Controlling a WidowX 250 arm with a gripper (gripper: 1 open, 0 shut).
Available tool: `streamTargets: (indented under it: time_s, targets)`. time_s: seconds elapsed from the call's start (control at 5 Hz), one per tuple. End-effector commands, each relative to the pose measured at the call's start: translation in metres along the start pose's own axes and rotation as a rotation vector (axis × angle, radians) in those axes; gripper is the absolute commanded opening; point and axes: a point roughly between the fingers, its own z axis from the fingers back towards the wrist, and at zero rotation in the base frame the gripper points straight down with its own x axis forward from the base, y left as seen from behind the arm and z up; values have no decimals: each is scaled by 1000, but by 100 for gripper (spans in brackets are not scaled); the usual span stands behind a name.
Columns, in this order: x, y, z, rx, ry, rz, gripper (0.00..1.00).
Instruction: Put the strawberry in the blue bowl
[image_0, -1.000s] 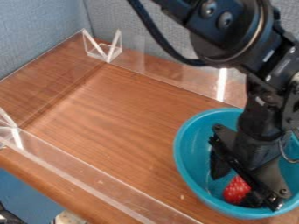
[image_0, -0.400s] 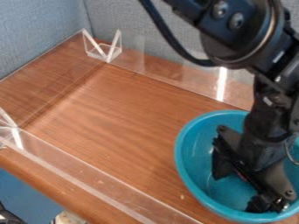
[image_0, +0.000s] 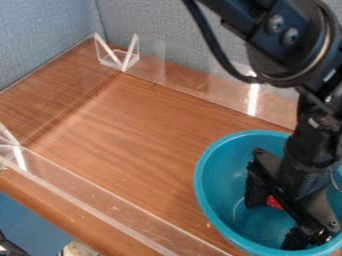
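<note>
The blue bowl (image_0: 221, 165) sits at the front right corner of the wooden table. My gripper (image_0: 283, 212) points straight down inside it, low near the bottom, with its black fingers (image_0: 255, 185) spread apart and open. Only a small red patch of the strawberry (image_0: 273, 203) shows between the fingers, lying in the bowl. The rest of the strawberry is hidden behind the gripper. I cannot tell whether the fingers touch it.
The wooden tabletop (image_0: 120, 120) is fenced by low clear plastic walls, with clear brackets at the back left (image_0: 118, 52) and the front left (image_0: 11, 150). A clear post (image_0: 254, 95) stands just behind the bowl. The arm's black body fills the upper right.
The gripper stays open inside the bowl and has hardly shifted. Much less of the strawberry shows now, as the gripper body covers most of it.
</note>
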Motion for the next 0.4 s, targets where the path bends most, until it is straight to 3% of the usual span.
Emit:
streamTargets:
  time_s: [0.0,0.2]
  targets:
    - [20,3,8,-8,-51,3,100]
    - [27,4,3,-11,-46,-1,100]
